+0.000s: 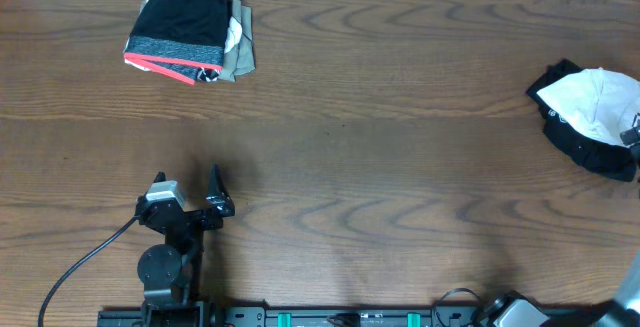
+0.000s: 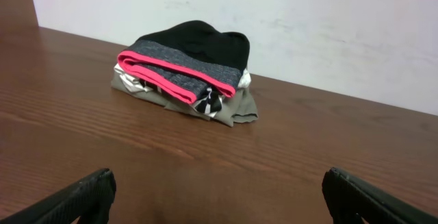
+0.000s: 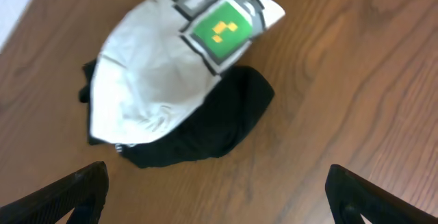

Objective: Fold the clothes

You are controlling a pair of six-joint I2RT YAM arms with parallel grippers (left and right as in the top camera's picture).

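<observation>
Gaping wide and empty, the right jaws face the unfolded clothes (image 3: 164,114) just ahead on the desk (image 3: 369,101) — white shirt (image 3: 144,66) over black garment (image 3: 212,125), long axis slanting near-left to far-right, logo (image 3: 220,27) end farthest. Left jaws, equally spread, lie well apart from it, facing a folded stack (image 2: 185,70).

Robot lab bench: wood-grain table (image 1: 400,167), bare white wall (image 2: 308,18), cabled arm base (image 1: 160,265).
</observation>
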